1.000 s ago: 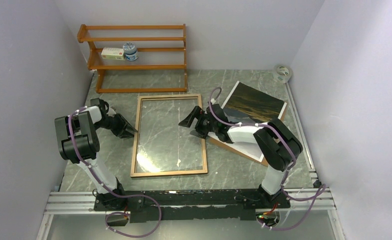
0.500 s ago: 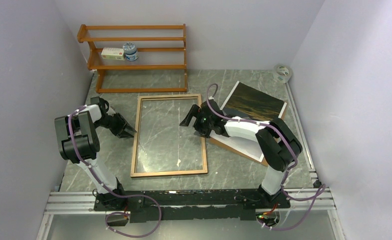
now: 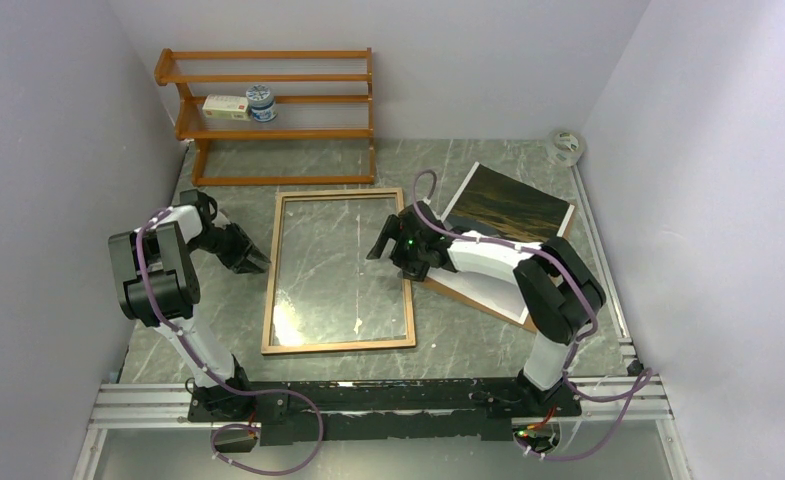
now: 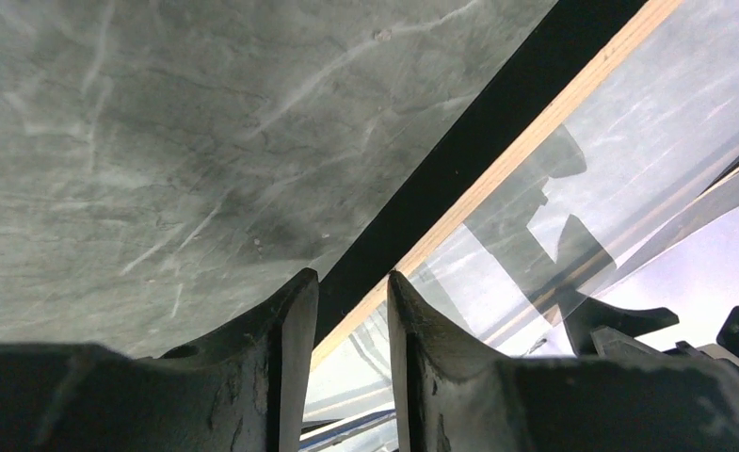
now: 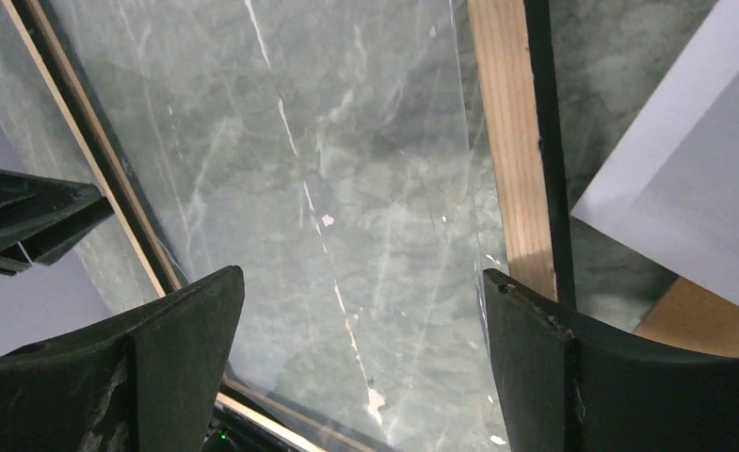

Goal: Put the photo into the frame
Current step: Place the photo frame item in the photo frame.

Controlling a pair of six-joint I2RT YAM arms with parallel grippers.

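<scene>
Wood-coloured back up, the frame (image 3: 338, 346) is being kept flat on the grey-green counter (image 3: 228, 315), its clear pane bare so that a print can be laid in. Jaws of the right arm (image 3: 488, 258) are being held spread wide above the frame's right rail, with nothing between them. Those of the left arm (image 3: 158, 270) are being held narrowly apart at the left rail, probably to steady it. Whether that rail is being pinched cannot be told. The photo (image 3: 513, 200) is lying picture-up on a brown board (image 3: 458, 292), just right of the frame, not yet lifted.
</scene>
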